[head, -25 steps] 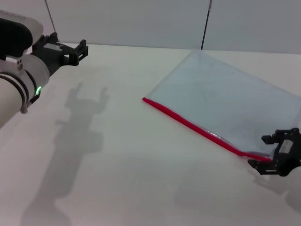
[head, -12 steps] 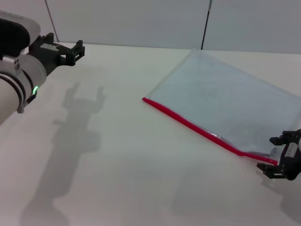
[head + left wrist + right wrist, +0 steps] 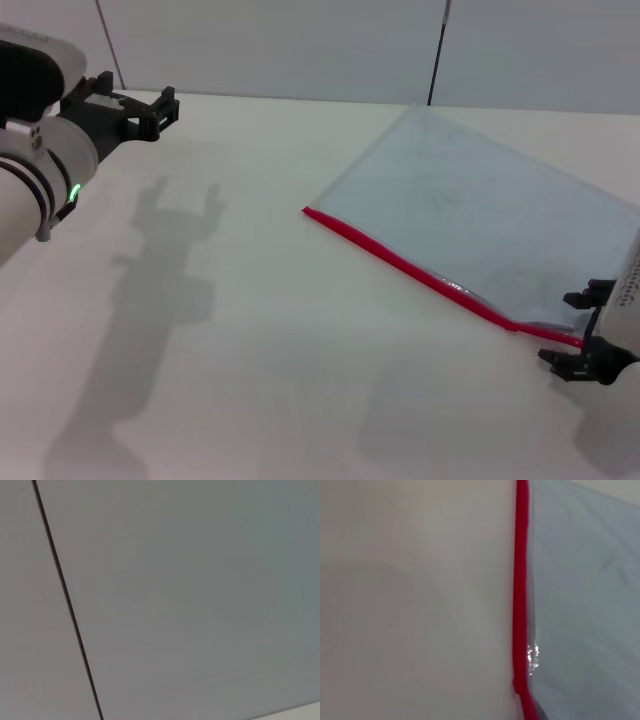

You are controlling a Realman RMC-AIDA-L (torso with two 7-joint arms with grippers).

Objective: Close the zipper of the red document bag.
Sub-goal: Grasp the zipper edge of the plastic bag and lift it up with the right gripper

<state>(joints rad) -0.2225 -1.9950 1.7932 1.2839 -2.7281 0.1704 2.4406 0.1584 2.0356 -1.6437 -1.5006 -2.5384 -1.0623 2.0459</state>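
Red document bag (image 3: 480,215) lies flat on the white table (image 3: 270,330), right half of the head frame, turned at an angle. Pale see-through plastic, one long edge red. The zipper (image 3: 410,265) is that red strip, running diagonally from mid-frame down to the lower right. In the right wrist view the zipper (image 3: 521,580) is a vertical red line right of centre, bag (image 3: 585,605) to its right, bare table (image 3: 410,605) to its left; the strip kinks slightly near the bottom edge of that frame. Slider too small to pick out.

Right gripper (image 3: 580,335) sits at the lower right edge of the head frame, at the zipper's lower-right end. Its two black fingers are spread apart, one above and one below the red strip's end; cannot tell if they touch it.

Left gripper (image 3: 140,108) is in the upper left of the head frame, raised over the table and well apart from the bag, fingers spread, holding nothing. Its shadow falls on the table below. Left wrist view shows only a grey wall panel (image 3: 200,595) with a dark seam (image 3: 67,605).
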